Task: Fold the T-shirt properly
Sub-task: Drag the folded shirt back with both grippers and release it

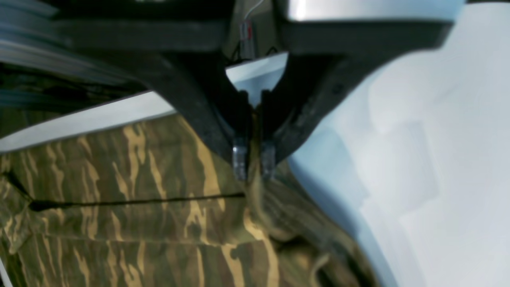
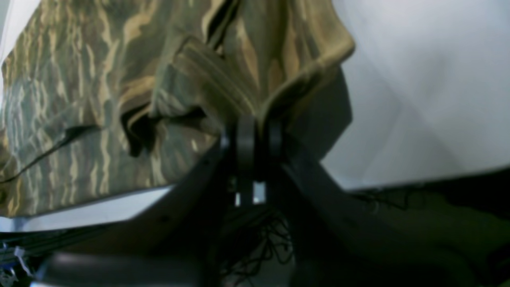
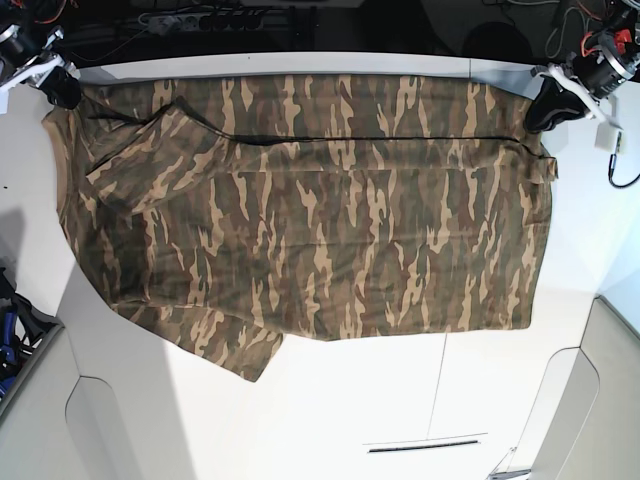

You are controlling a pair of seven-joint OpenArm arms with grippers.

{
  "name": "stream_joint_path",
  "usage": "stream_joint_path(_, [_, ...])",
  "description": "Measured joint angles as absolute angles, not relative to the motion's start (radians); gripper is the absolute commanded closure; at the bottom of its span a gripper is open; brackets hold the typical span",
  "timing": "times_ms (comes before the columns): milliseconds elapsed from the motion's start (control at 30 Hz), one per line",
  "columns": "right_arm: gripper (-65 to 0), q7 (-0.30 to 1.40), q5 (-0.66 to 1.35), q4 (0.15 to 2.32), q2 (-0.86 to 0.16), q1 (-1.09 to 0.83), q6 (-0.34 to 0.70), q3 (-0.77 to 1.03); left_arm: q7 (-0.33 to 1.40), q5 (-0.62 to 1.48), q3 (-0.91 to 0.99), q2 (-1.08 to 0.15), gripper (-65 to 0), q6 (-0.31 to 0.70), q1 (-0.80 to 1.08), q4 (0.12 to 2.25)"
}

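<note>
The camouflage T-shirt (image 3: 320, 210) lies spread across the white table, with a strip along its far edge folded over toward the middle. My left gripper (image 1: 254, 163) is shut on the shirt's far right corner (image 1: 255, 187); in the base view it sits at the far right (image 3: 540, 118). My right gripper (image 2: 255, 131) is shut on the shirt's far left corner near the ribbed collar (image 2: 211, 75); in the base view it sits at the far left (image 3: 62, 92). One sleeve (image 3: 245, 350) sticks out at the near left.
The white table (image 3: 350, 400) has bare surface in front of the shirt and a seam line at the near right. Cables and a power strip (image 3: 200, 15) lie behind the far table edge. The table's far edge shows close behind both grippers.
</note>
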State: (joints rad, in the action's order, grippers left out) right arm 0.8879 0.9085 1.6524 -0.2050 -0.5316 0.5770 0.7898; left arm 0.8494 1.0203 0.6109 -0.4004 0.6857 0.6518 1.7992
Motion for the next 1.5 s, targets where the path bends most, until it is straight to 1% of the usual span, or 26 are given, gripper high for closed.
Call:
stream_joint_path(333, [0.0, 0.888, 0.907, 1.652, -0.205, -0.538, 0.577, 0.790, 0.854, 1.014, 0.617, -0.380, -0.4, 0.686, 0.679, 1.806])
stream_joint_path(367, [0.0, 0.888, 0.903, 1.652, -0.205, -0.538, 0.577, 0.790, 0.854, 1.014, 0.617, -0.380, -5.7, 0.686, 0.679, 1.806])
stream_joint_path(400, [-4.3, 0.887, 0.893, 1.652, -0.205, -0.538, 0.577, 0.790, 0.854, 1.015, 0.617, -0.380, -12.4, 0.686, 0.679, 1.806])
stream_joint_path(467, [-20.3, 0.873, 0.859, 1.652, -0.205, -0.537, 0.577, 0.790, 0.875, 1.015, 0.618, -0.380, -25.5, 0.686, 0.679, 1.806])
stream_joint_path(500, [-25.9, 0.857, 0.850, 1.652, -0.205, -0.538, 0.577, 0.790, 0.889, 1.014, 0.618, -0.380, -29.6, 0.686, 0.679, 1.806])
stream_joint_path(533, [-29.2, 0.836, 0.840, 1.652, -0.205, -0.538, 0.577, 0.792, 0.895, 1.012, 0.618, -0.380, -30.7, 0.686, 0.679, 1.806])
stream_joint_path(567, [-30.3, 0.817, 0.832, 1.652, -0.205, -0.538, 0.576, 0.795, 0.895, 1.012, 0.621, -0.380, -30.7, 0.686, 0.680, 1.806])
stream_joint_path(733, [-30.2, 0.725, 0.829, 1.652, -0.244, -0.532, 0.576, 0.824, 0.897, 1.046, 0.719, -0.380, -30.7, 0.685, 0.678, 1.806])
stream_joint_path(800, [-30.2, 0.723, 0.818, 1.652, -0.263, -0.501, 0.572, 0.849, 0.892, 1.082, 0.773, -0.380, -30.7, 0.685, 0.675, 1.806])
stream_joint_path(933, [-30.2, 0.724, 0.777, 1.652, -0.289, -0.392, 0.564, 0.868, 0.891, 1.100, 0.835, -0.380, -30.7, 0.685, 0.630, 1.806])
stream_joint_path(1067, [-30.2, 0.720, 0.743, 1.636, -0.321, -0.273, 0.556, 0.867, 0.891, 1.090, 0.837, -0.382, -30.7, 0.686, 0.551, 1.806])
stream_joint_path(1133, [-30.2, 0.717, 0.727, 1.605, -0.337, -0.215, 0.555, 0.869, 0.883, 1.051, 0.837, -0.382, -30.8, 0.686, 0.501, 1.805])
stream_joint_path(1200, [-30.2, 0.712, 0.721, 1.561, -0.351, -0.146, 0.554, 0.868, 0.834, 1.008, 0.824, -0.385, -31.4, 0.686, 0.453, 1.793])
stream_joint_path(1300, [-30.2, 0.705, 0.702, 1.468, -0.374, -0.041, 0.562, 0.842, 0.793, 0.967, 0.774, -0.402, -36.6, 0.686, 0.382, 1.733])
stream_joint_path(1400, [-30.2, 0.687, 0.657, 1.333, -0.398, 0.052, 0.556, 0.784, 0.783, 0.879, 0.686, -0.423, -37.2, 0.686, 0.277, 1.638])
stream_joint_path(1500, [-30.2, 0.619, 0.594, 1.185, -0.420, 0.144, 0.553, 0.702, 0.704, 0.803, 0.595, -0.450, -37.2, 0.690, 0.173, 1.520])
